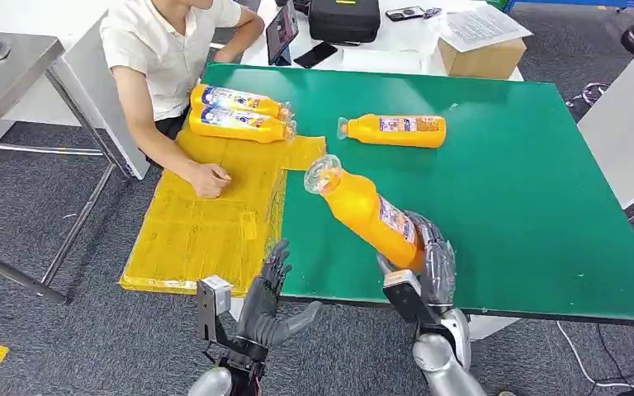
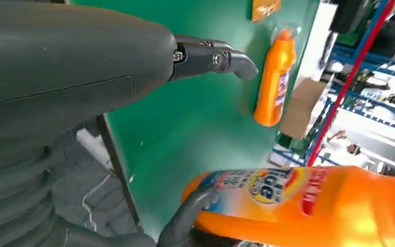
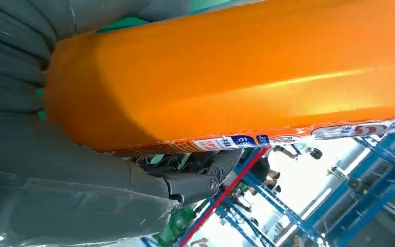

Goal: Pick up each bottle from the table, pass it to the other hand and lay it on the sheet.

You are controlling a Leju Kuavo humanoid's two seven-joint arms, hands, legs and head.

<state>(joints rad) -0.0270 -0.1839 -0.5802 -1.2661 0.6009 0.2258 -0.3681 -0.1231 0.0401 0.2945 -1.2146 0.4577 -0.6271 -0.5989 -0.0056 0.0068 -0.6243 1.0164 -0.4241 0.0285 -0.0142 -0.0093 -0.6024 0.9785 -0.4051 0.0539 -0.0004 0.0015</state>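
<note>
1. Fingers (image 1: 429, 247) of my right hand (image 1: 425, 264) are wrapped round the base of the held bottle (image 1: 363, 210), which sticks up off the green surface (image 1: 528, 206), tilted with its neck toward the yellow sheet (image 1: 206, 223). The right wrist view shows orange plastic pressed hard against the palm, so the grip looks firm to me, but it sits low on the body.

2. My left hand (image 1: 272, 301) is at the near edge of the surface, fingers spread and holding nothing, well apart from the held bottle.

3. Main risk, as I judge it: with the grip near the base, the long body can swing or twist in the fingers during the pass. If my left hand closes too near the neck, the bottle could slip out between the two hands.

4. Timing risk: letting go with the right before the left has closed would drop the bottle on the surface edge or the floor.

5. A person's hand (image 1: 208, 180) rests on the sheet, beside where I would lay it down. I would hold off until that hand is away.

6. Two laid bottles (image 1: 239, 111) lie touching side by side at the far end of the sheet; a careless placement could knock them rolling.

7. One spare bottle (image 1: 395, 130) lies on its side on the surface, not yet handled.
</note>
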